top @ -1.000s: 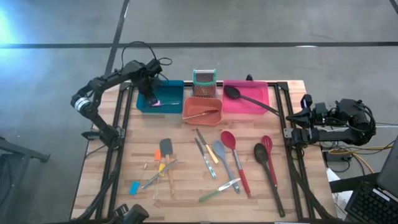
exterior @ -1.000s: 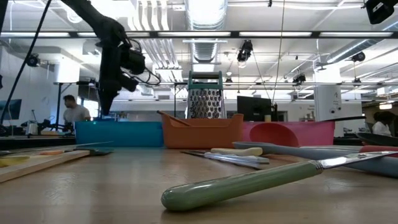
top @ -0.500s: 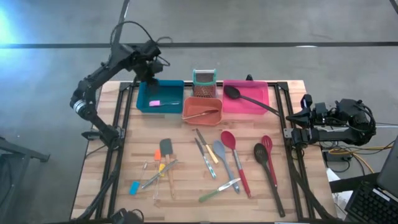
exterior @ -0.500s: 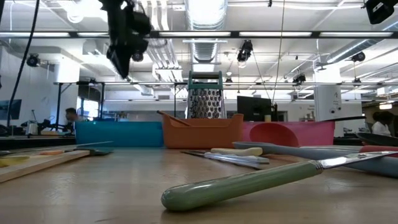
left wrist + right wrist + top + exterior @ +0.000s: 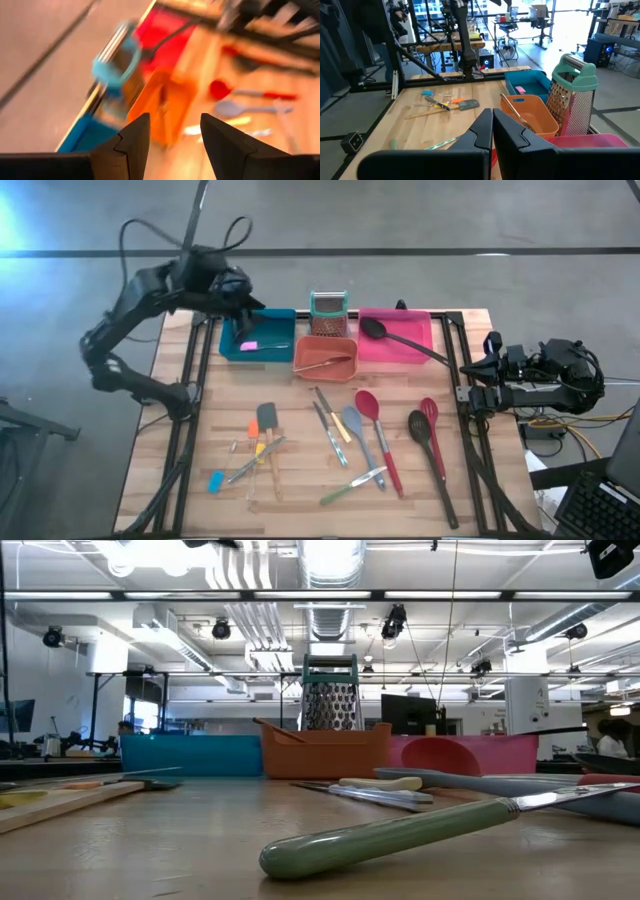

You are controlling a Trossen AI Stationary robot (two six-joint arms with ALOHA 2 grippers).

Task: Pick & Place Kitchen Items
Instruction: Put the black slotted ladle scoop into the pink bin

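Several kitchen items lie loose on the wooden table: a red spoon [image 5: 375,430], a black slotted spoon [image 5: 425,442], a grey spatula [image 5: 267,420] and a green-handled knife [image 5: 350,485] [image 5: 400,830]. A small pink item [image 5: 249,345] lies in the blue bin [image 5: 258,335]. A black spoon [image 5: 400,340] rests across the pink bin [image 5: 395,340], and a slim utensil [image 5: 325,364] lies in the orange bin [image 5: 325,355]. My left gripper [image 5: 238,298] [image 5: 172,131] hangs open and empty, high above the blue bin's far left corner. My right gripper [image 5: 490,370] [image 5: 492,117] waits shut at the table's right edge.
A teal-rimmed grater holder [image 5: 328,308] [image 5: 330,692] stands behind the orange bin. The three bins line the far edge. Utensils are spread over the table's middle and near part, with bare wood at the near left and near right corners. A black frame borders the table.
My left gripper has risen out of the blue bin, high above the table, and drawn slightly toward the far right, leaving the low view at its top. It has tipped from pointing down to pointing more level. The pink item stays in the blue bin.
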